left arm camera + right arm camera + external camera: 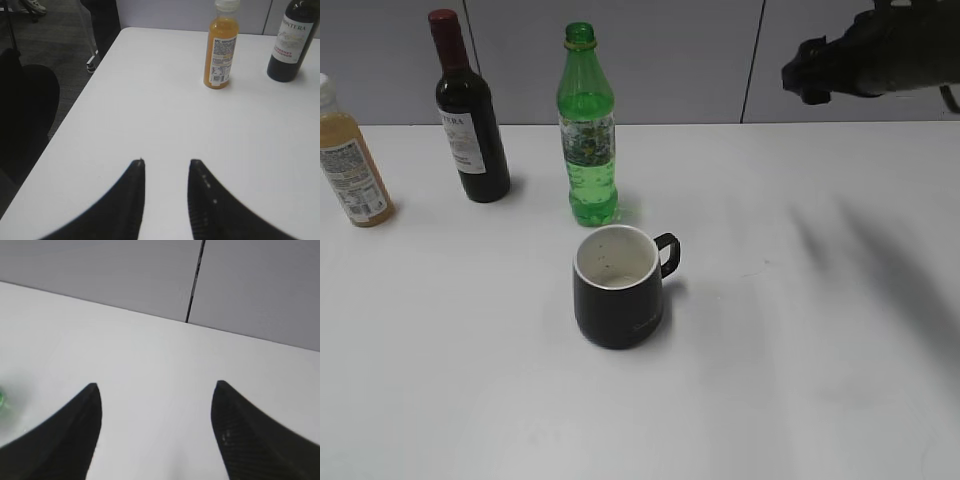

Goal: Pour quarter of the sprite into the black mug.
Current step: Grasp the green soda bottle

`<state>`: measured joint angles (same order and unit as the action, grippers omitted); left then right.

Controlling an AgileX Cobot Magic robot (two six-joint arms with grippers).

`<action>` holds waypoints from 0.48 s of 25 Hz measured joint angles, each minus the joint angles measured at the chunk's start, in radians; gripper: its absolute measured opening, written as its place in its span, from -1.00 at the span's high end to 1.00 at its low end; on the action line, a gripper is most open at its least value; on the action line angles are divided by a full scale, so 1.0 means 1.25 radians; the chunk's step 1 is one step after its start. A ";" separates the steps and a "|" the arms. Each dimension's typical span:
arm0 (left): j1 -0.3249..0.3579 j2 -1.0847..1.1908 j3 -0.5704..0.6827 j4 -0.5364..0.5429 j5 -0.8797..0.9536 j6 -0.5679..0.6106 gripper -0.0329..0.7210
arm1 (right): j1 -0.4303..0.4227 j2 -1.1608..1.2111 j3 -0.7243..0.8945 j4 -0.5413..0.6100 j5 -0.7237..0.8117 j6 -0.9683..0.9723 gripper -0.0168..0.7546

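The sprite [588,135] stands upright and capped at the back middle of the white table; only a green blur of it shows at the left edge of the right wrist view [1,399]. The black mug [616,288] stands in front of it, white inside, handle to the right. My right gripper [156,387] is open and empty, and its arm [865,60] hangs high at the upper right, well away from the bottle. My left gripper [166,162] is open and empty over bare table near the left edge; it is outside the exterior view.
A dark wine bottle with a red top [468,115] and an orange juice bottle [348,160] stand at the back left; both show in the left wrist view, juice [220,47] and wine [291,40]. The table's left edge [75,115] drops to a dark floor.
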<state>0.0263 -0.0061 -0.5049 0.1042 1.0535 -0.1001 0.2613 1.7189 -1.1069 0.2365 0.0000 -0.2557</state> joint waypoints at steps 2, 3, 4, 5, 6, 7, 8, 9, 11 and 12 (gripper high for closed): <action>0.000 0.000 0.000 0.000 0.000 0.000 0.29 | -0.016 0.000 -0.049 -0.023 0.099 0.000 -0.40; 0.000 0.000 0.000 0.000 0.000 0.000 0.29 | -0.022 0.000 -0.074 -0.044 0.154 0.006 -0.40; 0.000 0.000 0.000 0.000 0.000 0.000 0.29 | -0.030 0.000 -0.096 -0.067 0.200 0.020 -0.40; 0.000 0.000 0.000 0.000 0.000 0.000 0.29 | -0.035 0.000 -0.122 -0.103 0.257 0.038 -0.40; 0.000 0.000 0.000 0.000 0.000 0.000 0.29 | -0.039 0.000 -0.148 -0.142 0.314 0.065 -0.40; 0.000 0.000 0.000 0.000 0.000 0.000 0.29 | -0.041 0.000 -0.175 -0.181 0.371 0.092 -0.40; 0.000 0.000 0.000 0.000 0.000 0.000 0.29 | -0.045 0.000 -0.196 -0.209 0.417 0.112 -0.40; 0.000 0.000 0.000 0.000 0.000 0.000 0.29 | -0.051 0.000 -0.222 -0.233 0.471 0.126 -0.40; 0.000 0.000 0.000 0.000 0.000 0.000 0.29 | -0.064 0.000 -0.273 -0.255 0.563 0.140 -0.40; 0.000 0.000 0.000 0.000 0.000 0.000 0.29 | -0.073 0.000 -0.292 -0.259 0.612 0.142 -0.40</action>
<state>0.0263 -0.0061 -0.5049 0.1042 1.0535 -0.1001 0.1705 1.7189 -1.4723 -0.0869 0.7654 -0.0780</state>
